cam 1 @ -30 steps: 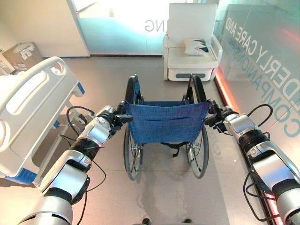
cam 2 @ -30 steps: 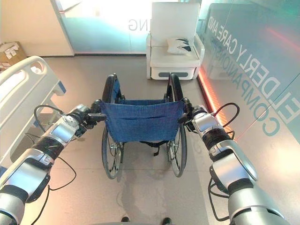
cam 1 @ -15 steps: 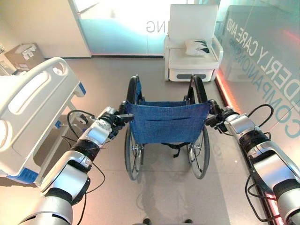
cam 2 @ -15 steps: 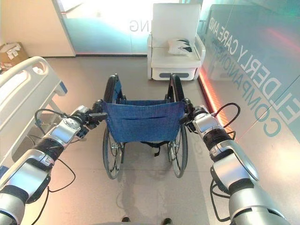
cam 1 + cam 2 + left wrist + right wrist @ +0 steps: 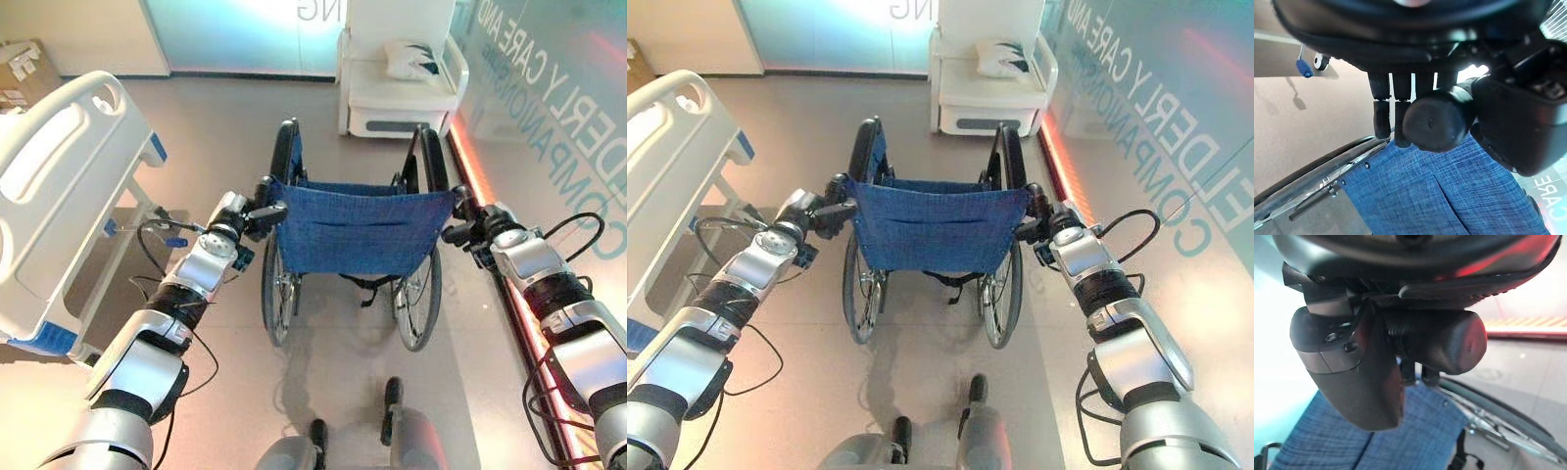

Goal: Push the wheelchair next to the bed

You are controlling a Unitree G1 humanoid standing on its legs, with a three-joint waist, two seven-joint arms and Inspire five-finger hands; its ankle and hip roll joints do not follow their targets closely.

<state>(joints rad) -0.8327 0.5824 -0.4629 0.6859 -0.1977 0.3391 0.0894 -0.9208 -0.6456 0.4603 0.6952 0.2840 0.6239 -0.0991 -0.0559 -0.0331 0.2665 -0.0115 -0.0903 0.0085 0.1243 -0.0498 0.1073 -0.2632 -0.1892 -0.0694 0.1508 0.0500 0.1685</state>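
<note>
A wheelchair (image 5: pixel 358 230) with a blue cloth back and black wheels stands in the middle of the floor, facing away from me. My left hand (image 5: pixel 238 217) is curled round its left push handle (image 5: pixel 1437 120). Fingers and thumb of my right hand (image 5: pixel 480 232) wrap the right push handle (image 5: pixel 1449 345). The white hospital bed (image 5: pixel 49 186) with its blue-cornered end board stands to the left, about a wheel's width from the chair's left wheel (image 5: pixel 274 289).
A white armchair (image 5: pixel 397 88) with a cushion stands straight ahead of the wheelchair against a glass wall. A glass partition (image 5: pixel 563 108) with a glowing strip at floor level runs along the right. A cardboard box (image 5: pixel 20 64) sits far left.
The wheelchair has rolled forward with both hands on its handles. The view has moved with it: the bed and armchair now sit nearer and higher in the picture.
</note>
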